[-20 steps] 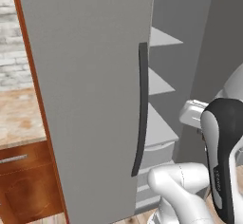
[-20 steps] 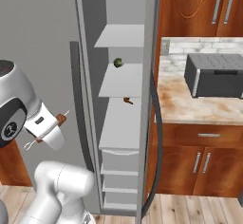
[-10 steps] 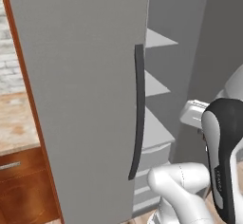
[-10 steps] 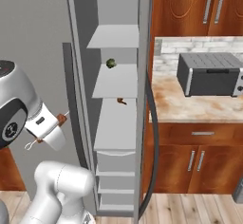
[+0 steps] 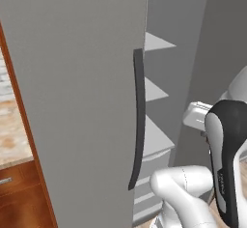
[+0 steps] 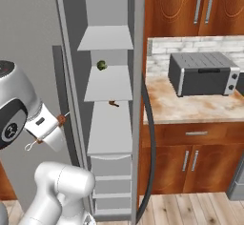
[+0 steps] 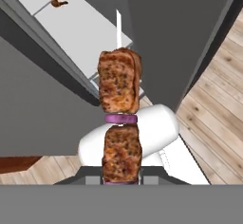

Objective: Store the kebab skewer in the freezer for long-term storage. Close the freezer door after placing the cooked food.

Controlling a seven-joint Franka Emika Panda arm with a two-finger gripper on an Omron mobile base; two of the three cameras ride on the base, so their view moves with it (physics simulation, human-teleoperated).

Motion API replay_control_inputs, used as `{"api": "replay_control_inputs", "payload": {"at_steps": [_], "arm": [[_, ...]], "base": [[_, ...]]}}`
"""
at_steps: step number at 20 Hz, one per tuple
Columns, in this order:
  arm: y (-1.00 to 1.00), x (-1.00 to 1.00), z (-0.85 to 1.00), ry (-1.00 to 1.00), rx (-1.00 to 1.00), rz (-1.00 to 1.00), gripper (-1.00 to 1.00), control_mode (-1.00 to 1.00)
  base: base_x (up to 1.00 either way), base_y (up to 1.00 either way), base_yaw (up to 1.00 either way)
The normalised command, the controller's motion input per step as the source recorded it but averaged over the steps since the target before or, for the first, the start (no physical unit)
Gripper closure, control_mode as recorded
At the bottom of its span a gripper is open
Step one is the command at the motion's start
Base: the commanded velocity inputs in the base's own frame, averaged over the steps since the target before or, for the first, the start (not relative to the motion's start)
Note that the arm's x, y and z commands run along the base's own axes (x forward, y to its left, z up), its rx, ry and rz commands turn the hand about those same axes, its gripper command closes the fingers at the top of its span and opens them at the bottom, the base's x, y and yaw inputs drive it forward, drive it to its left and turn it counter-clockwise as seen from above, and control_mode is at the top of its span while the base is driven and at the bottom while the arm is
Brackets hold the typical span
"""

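My gripper (image 6: pixel 46 130) is shut on the kebab skewer (image 6: pixel 61 119), held in the air left of the freezer (image 6: pixel 109 124) and outside it. In the hand view the kebab skewer (image 7: pixel 119 118) rises from my gripper (image 7: pixel 121 179): two brown meat chunks, a purple ring between them, and a pale tip pointing at the shelves. The freezer door (image 6: pixel 138 76) stands wide open, edge-on, with its dark curved handle (image 6: pixel 150 138). In the left base view my gripper (image 5: pixel 197 117) hangs to the right of the open shelves (image 5: pixel 155 136).
The closed wider fridge door (image 5: pixel 72 101) with its dark handle (image 5: pixel 138 121) stands left of the opening. A green item (image 6: pixel 101 65) and a small brown item (image 6: pixel 113 103) lie on freezer shelves. A toaster oven (image 6: pixel 202 74) sits on the counter (image 6: pixel 190 109) to the right.
The whole picture has shifted and grown, so the base has driven closer to the freezer. The arm keeps its pose with the skewer still held.
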Motion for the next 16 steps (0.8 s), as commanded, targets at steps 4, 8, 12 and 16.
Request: {"api": "replay_control_inputs", "payload": {"at_steps": [4, 8, 12, 16], "arm": [[0.00, 0.00, 0.00, 0.00, 0.00, 0.00, 1.00, 1.00], [0.00, 0.00, 0.00, 0.00, 0.00, 0.00, 1.00, 1.00], [0.00, 0.00, 0.00, 0.00, 0.00, 0.00, 1.00, 1.00], [0.00, 0.00, 0.00, 0.00, 0.00, 0.00, 1.00, 1.00]], "base": [[0.49, 0.00, -0.17], [0.22, 0.00, -0.09], [0.00, 0.00, 0.00], [0.00, 0.00, 0.00]]}}
